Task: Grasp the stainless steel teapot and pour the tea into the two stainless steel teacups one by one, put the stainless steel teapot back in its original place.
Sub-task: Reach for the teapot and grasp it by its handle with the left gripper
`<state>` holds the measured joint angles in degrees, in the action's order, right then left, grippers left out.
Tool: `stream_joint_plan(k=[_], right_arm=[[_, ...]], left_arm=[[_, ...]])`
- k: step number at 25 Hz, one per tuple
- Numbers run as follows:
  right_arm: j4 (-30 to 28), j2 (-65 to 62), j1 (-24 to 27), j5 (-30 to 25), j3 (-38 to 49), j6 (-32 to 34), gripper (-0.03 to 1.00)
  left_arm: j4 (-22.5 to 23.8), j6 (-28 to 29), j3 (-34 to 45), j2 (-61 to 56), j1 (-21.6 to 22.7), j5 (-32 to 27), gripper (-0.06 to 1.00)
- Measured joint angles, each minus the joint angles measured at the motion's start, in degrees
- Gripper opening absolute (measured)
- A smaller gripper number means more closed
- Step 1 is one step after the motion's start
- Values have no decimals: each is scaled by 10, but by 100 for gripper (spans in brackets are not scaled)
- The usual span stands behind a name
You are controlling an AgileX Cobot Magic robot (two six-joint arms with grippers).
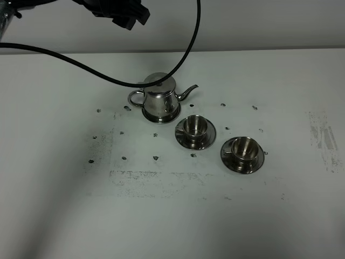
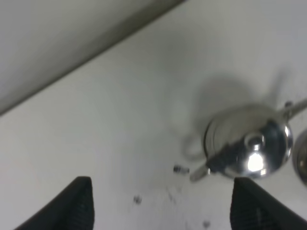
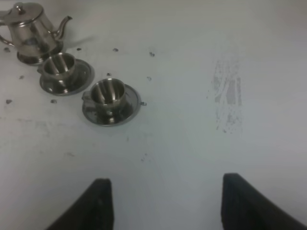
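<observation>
White scuffed table (image 1: 54, 189), pale wall (image 1: 253, 21); left gripper (image 2: 160, 191) wide, right gripper (image 3: 166, 189) parted, empty

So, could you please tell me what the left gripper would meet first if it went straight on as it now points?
Most likely bare table: the left gripper, jaws open, aims beside the stainless steel teapot, which sits ahead of one jaw only. Depth is unclear.
</observation>
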<state>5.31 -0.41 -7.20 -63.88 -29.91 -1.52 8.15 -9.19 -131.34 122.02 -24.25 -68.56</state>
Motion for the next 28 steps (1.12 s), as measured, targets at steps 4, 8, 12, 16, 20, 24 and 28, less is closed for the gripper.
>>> stream_joint_plan(k=[4,8,12,16,20,24,28], right_arm=[[0,0,0,0,0,0,48],[0,0,0,0,0,0,48],[0,0,0,0,0,0,48],[0,0,0,0,0,0,48],[0,0,0,0,0,0,48],[0,0,0,0,0,0,48],[0,0,0,0,0,0,48]], left_arm=[[36,1,154,-115,0,0,59],[109,1,266,-231,1,1,59],[127,-4,309,-251,1,9,58],[163,-62,314,-209,1,65,56],[166,-122,314,-143,5,155,55],[163,-157,315,-73,10,216,54],[161,-184,315,-31,16,268,54]])
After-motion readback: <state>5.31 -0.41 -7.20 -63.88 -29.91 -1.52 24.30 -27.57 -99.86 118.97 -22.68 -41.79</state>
